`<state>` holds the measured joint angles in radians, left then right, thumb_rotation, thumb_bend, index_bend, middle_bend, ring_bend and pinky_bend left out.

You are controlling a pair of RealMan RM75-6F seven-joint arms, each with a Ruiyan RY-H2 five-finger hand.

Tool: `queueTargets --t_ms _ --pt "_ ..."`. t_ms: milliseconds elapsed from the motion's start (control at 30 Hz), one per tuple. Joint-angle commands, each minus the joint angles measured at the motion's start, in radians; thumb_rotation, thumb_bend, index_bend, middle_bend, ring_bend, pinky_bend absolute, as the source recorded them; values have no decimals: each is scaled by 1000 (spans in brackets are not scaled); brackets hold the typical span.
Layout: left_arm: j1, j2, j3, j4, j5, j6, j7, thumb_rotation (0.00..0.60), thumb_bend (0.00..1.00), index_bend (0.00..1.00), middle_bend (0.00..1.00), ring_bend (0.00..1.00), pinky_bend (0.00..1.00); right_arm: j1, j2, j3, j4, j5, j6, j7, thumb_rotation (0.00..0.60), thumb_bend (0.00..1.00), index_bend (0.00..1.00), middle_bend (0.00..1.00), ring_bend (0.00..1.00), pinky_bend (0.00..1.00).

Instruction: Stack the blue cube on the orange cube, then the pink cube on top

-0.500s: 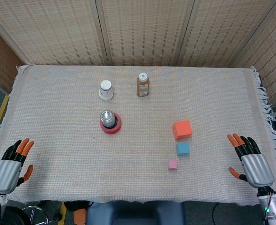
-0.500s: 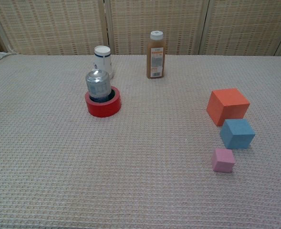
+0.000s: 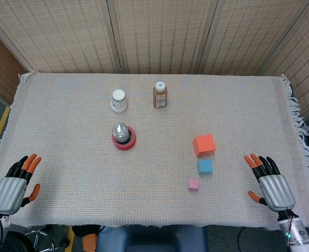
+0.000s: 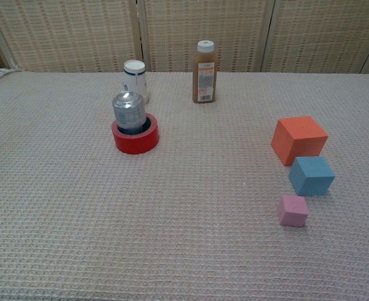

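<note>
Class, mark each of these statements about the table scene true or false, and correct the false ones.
1. The blue cube sits on top of the orange cube. False: it rests on the cloth beside it.
2. The pink cube is the smallest of the three. True.
3. The right hand holds the pink cube. False: it holds nothing, fingers apart.
4. The silver can stands inside the red ring. True.
5. The brown bottle lies on its side. False: it stands upright.
</note>
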<state>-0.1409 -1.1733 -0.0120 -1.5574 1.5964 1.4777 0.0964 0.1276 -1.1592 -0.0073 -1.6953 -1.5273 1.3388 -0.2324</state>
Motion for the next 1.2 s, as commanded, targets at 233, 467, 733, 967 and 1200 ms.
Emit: queueTargets --t_ms 233,467,733,967,1200 --pt "-18 15 6 5 -2 -35 -49 600 451 0 0 0 136 86 -169 58 -23 141 -122 -191 600 99 310 0 0 0" --pt "-15 33 8 3 -10 -34 -89 600 452 0 0 0 136 125 -290 105 17 200 -121 -285 600 125 321 0 0 0" --pt "-14 49 9 6 -10 -32 -122 600 451 0 0 0 136 182 -411 163 82 313 -132 -384 600 124 320 0 0 0" --pt "-15 53 11 8 -11 -35 -134 600 451 0 0 0 137 215 -453 180 105 357 -131 -409 600 124 320 0 0 0" --pt "-17 56 9 9 -19 -40 -141 600 451 0 0 0 137 236 -482 177 137 391 -137 -420 600 125 332 0 0 0"
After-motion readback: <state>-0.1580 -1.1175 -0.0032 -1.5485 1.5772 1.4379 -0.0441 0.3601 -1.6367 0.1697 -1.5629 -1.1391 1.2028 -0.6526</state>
